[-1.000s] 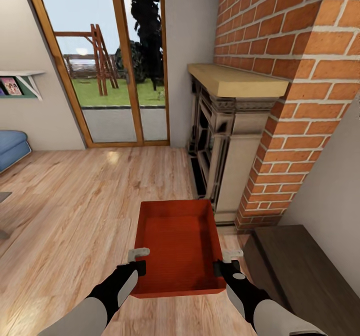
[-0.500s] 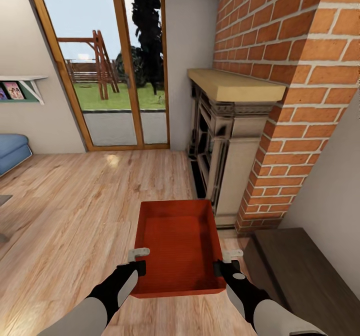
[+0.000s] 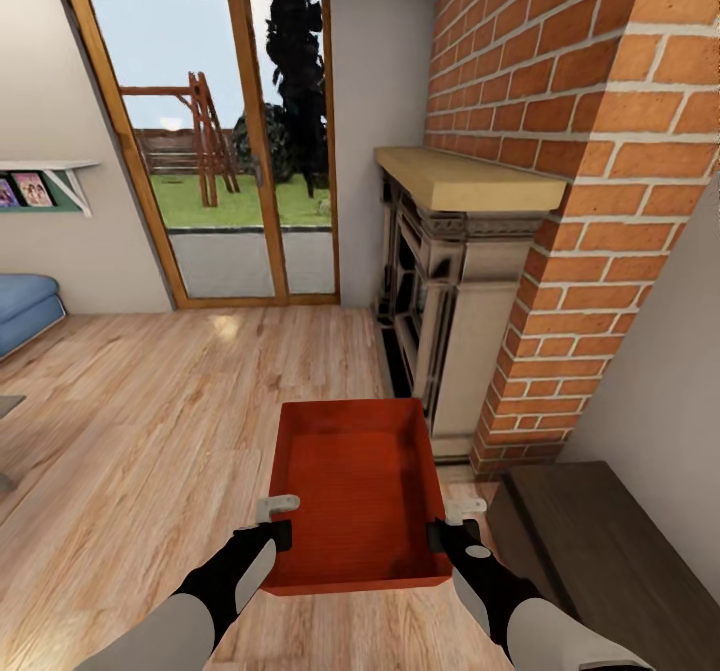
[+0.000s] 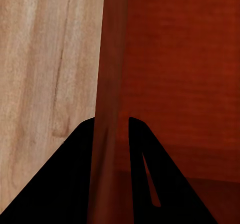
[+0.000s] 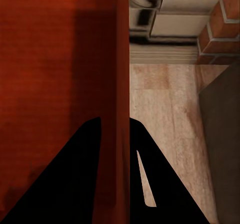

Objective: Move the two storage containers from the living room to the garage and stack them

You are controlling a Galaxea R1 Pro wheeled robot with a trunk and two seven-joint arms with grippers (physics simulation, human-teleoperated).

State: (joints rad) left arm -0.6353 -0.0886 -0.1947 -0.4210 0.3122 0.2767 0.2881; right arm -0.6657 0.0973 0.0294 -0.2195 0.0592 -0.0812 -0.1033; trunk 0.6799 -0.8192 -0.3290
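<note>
The head view had shifted against the earlier pictures: the red brick fireplace (image 3: 560,131) and the wood-framed glass door (image 3: 215,141) sat slightly lower in the picture, while the arms and load kept their places. That indicated motion of the robot's base or head, not of the things, so transport was probably under way. One orange-red rectangular storage container (image 3: 358,491), open-topped and thin-walled, was held off the light wood plank floor (image 3: 150,421), in front of the fireplace and beside the dark low cabinet (image 3: 600,541). The left gripper (image 3: 277,519) was pinching the container's left wall, and the right gripper (image 3: 452,521) was pinching the right wall. The left wrist view confirmed what the head view could not resolve: the wall (image 4: 111,83) passed between the two dark fingers (image 4: 70,179), with planks on one side and the bin interior on the other. The right wrist view showed the same clamp on the opposite wall (image 5: 120,58), plus the fireplace base (image 5: 180,13) ahead. The robot was still in the living room; the garage leg remained.
</note>
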